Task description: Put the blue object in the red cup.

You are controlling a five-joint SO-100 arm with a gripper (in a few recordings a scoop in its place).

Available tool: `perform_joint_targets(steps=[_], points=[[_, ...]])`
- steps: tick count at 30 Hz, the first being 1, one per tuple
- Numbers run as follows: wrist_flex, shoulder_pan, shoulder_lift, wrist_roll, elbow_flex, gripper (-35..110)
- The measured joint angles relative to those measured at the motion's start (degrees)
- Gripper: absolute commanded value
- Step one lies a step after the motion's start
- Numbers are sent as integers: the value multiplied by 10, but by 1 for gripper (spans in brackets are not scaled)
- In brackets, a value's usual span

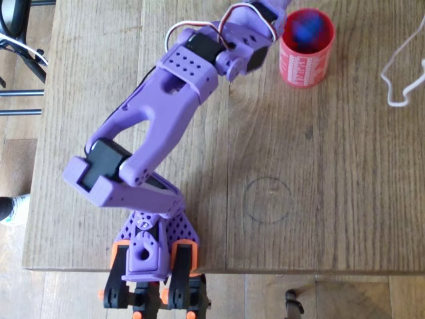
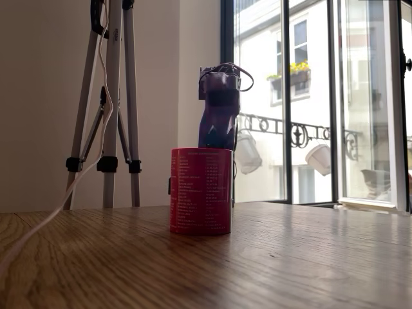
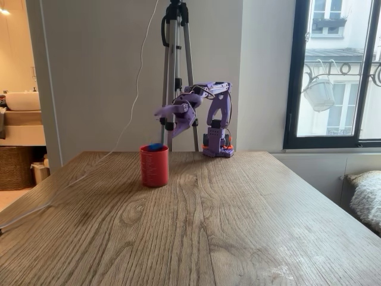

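A: In the overhead view, reading left to right, what was shown?

B: The purple arm reached from its base at the near edge of the worktop up toward the red cup. A white cord lay at the far right, well apart from the cup.

A: Where was the blue object?

B: At the cup's mouth. From above, the blue object appeared blurred inside the rim; in a fixed view it showed as a blue patch level with the top of the cup. Whether it had dropped inside or hung at the rim could not be told.

A: And the end effector?

B: The end effector hung above and just right of the cup in that view. Its jaws were spread, not pinching the brick. In the other fixed view the arm rose directly behind the cup.

A: How would the brick handle?

B: Judged by appearance: light, rigid plastic, smooth-sided and somewhat slippery. Its flat opposite sides would be the place to grip. The cup looked light enough to tip if nudged.
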Motion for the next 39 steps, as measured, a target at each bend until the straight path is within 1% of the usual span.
perform_joint_targets(steps=[7, 8, 9, 10, 11, 16, 22, 33, 39], points=[[0, 4, 0, 1, 0, 50], [1, 4, 0, 1, 0, 46], [4, 4, 0, 1, 0, 38], [4, 4, 0, 0, 0, 8], [4, 4, 0, -3, 0, 0], [2, 7, 0, -19, 0, 0], [-30, 18, 0, -42, 0, 0], [-43, 12, 0, -54, -1, 0], [-42, -54, 43, -81, -11, 0]])
